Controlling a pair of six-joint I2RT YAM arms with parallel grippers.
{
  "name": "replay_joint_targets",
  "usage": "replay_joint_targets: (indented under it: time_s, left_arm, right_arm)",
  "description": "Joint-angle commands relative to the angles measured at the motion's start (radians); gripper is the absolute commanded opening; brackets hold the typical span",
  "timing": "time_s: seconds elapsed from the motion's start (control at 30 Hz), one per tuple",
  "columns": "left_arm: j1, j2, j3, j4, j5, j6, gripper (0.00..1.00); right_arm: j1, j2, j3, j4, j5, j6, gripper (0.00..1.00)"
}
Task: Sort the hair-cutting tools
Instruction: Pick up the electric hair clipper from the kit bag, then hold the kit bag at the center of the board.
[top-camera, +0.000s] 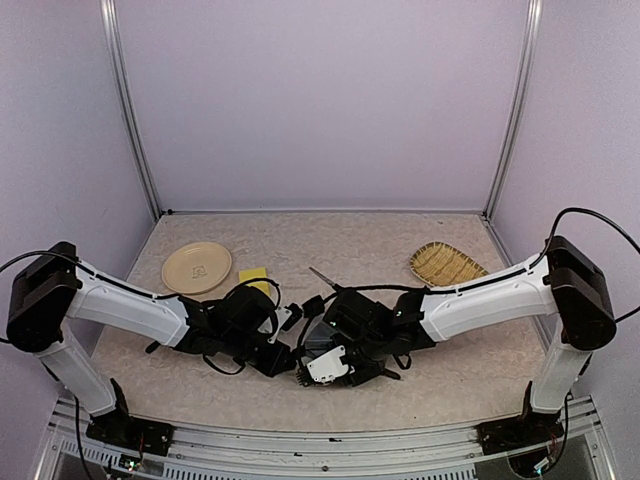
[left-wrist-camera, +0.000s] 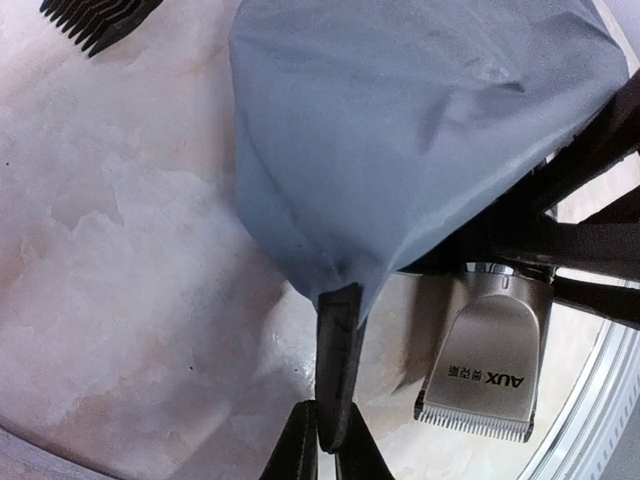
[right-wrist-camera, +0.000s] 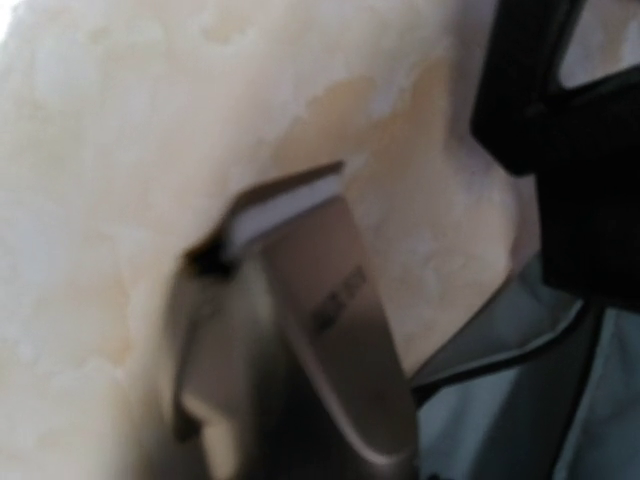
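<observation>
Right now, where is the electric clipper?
In the left wrist view the electric clipper shows lower right, poking out past the edge of the grey pouch, just right of the left gripper.

Beige plate (top-camera: 197, 267) back-left (basket (top-camera: 446, 264) back-right)

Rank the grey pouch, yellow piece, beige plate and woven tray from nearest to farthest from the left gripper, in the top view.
From the left gripper:
1. Grey pouch, just to its right, pinched at the edge.
2. Yellow piece, behind it.
3. Beige plate, back left.
4. Woven tray, far back right.
</observation>
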Motion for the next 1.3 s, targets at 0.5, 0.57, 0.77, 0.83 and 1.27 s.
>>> replay_joint_targets:
  time_s: [0.5,0.57,0.77,0.83,1.27]
  left_arm:
    - [0.006,-0.029,-0.035,0.038,0.037,0.000,0.01]
    - [0.006,-0.033,-0.038,0.034,0.036,-0.003,0.00]
    - [0.014,-0.061,-0.051,0.030,0.029,-0.013,0.00]
    - [0.024,-0.070,-0.050,0.035,0.016,-0.018,0.06]
    - [0.051,0.100,0.134,0.109,0.035,0.127,0.44]
  right_arm:
    - [0.008,0.040,0.013,0.001,0.048,0.028,0.36]
    - [0.005,0.008,0.017,-0.006,0.040,0.038,0.31]
    - [-0.032,-0.115,0.050,-0.076,-0.136,0.082,0.24]
    - [-0.043,-0.146,0.044,-0.082,-0.189,0.087,0.23]
    - [-0.057,-0.190,-0.035,-0.087,-0.238,0.050,0.20]
